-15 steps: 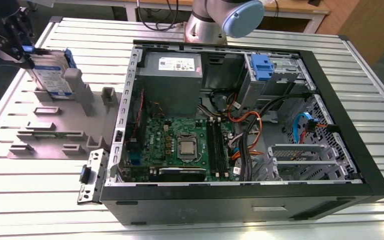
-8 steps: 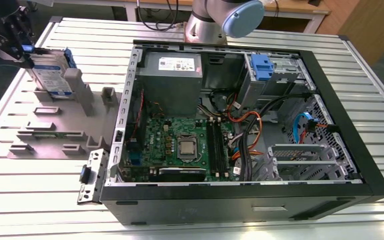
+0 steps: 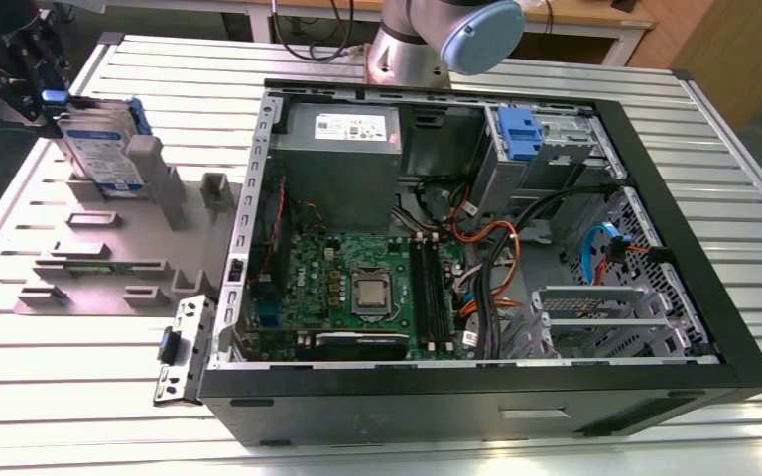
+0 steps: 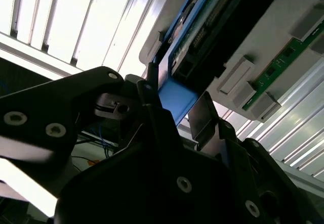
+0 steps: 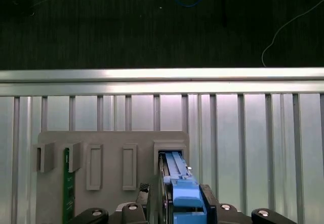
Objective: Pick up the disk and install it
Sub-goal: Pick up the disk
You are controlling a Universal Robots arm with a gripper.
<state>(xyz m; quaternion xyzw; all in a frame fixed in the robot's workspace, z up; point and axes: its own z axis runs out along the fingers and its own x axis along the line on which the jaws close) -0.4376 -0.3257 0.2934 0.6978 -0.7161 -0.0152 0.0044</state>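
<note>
Where the pincer stands: the gripper (image 3: 45, 99) is at the exterior view's left, at the top end of the disk (image 3: 100, 154) and well apart from the computer case (image 3: 673, 248).
Pincer opening: narrow. In the second wrist view its two fingers (image 4: 205, 117) stand on either side of the disk's blue carrier frame with a gap showing, so it is not clamped on the disk.
Disk: upright on its edge, with its lower end seated in a slot of the grey holder (image 3: 130, 288). Its white-and-blue label shows in the exterior view, and its blue top edge shows in the first wrist view.
Grey holder: lies flat on the slatted metal table (image 3: 395, 436), just beside the case on the exterior view's left. It has several slots; one holds the disk and another holds a green circuit strip (image 5: 66, 183).
Computer case: lies on the table with its open side up.
Case contents: a green motherboard (image 3: 354, 288) sits in the middle. A grey metal box with a white sticker (image 3: 341, 134) fills a far corner. A small blue bracket (image 3: 520, 134) sits in the drive bay beside it. Orange, blue and black cables (image 3: 514, 248) run between them.
Arm: its base column (image 3: 415, 40) stands behind the case.
</note>
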